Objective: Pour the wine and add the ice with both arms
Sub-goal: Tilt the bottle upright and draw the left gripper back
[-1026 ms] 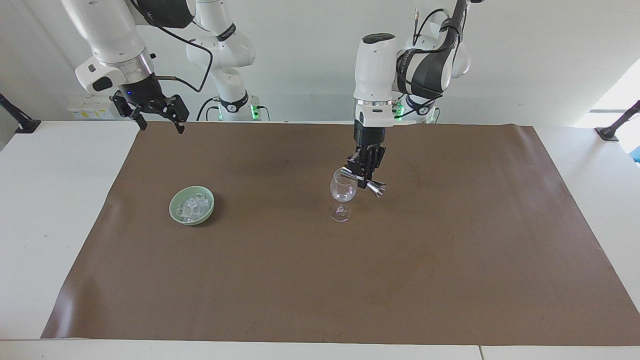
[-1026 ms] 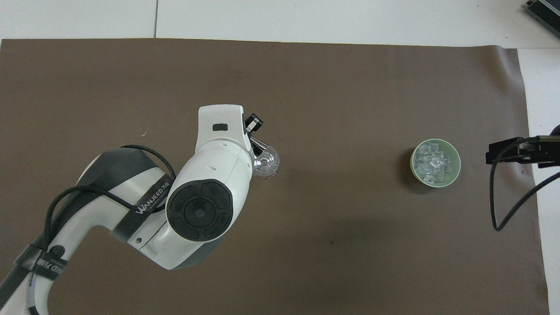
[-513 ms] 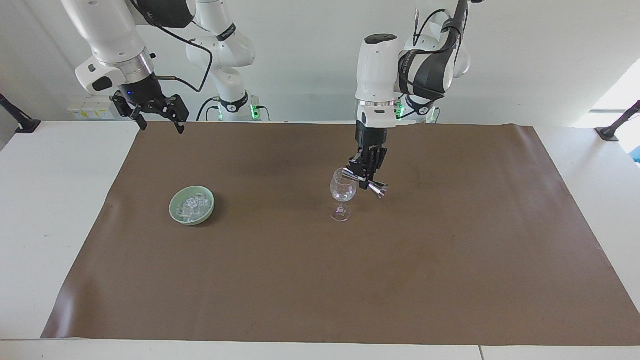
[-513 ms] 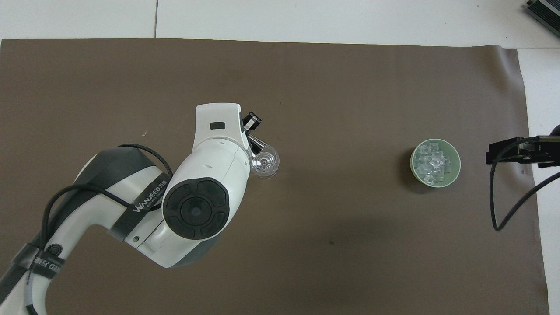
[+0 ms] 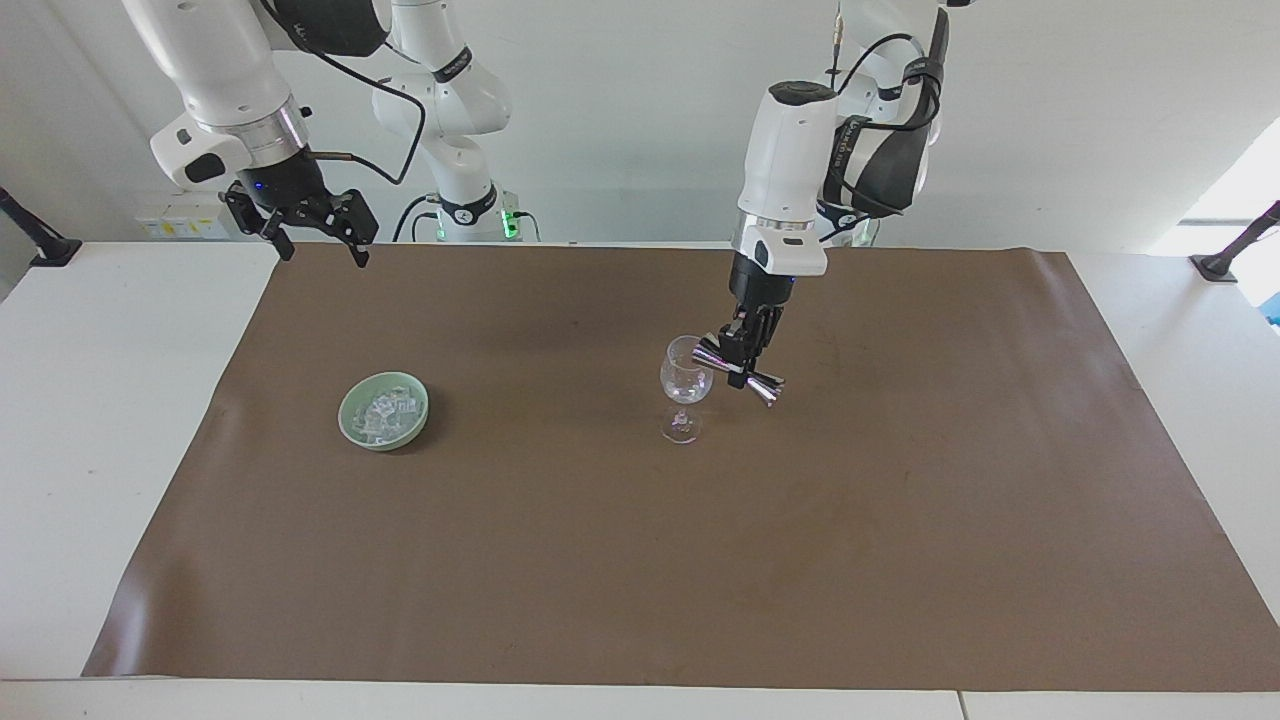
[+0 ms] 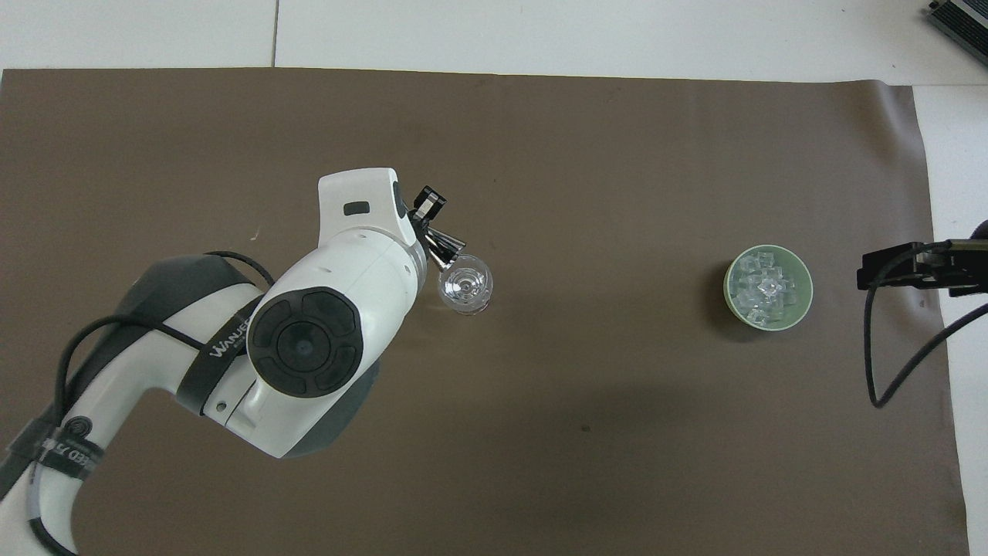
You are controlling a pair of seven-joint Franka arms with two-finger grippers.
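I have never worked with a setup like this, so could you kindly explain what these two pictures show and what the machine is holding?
These are two white jointed robot arms at a table covered by a brown mat. One picture faces the robots from across the table; the other looks steeply down from above their own end, so the sides are swapped between them.

On the mat stand a clear stemmed wine glass and, toward the right arm's end, a small pale green bowl of clear ice cubes.

The left gripper is shut on a shiny double-ended metal measuring cup, tipped sideways with one end at the glass's rim, as if pouring. The right gripper waits in the air over the table's edge, holding nothing.
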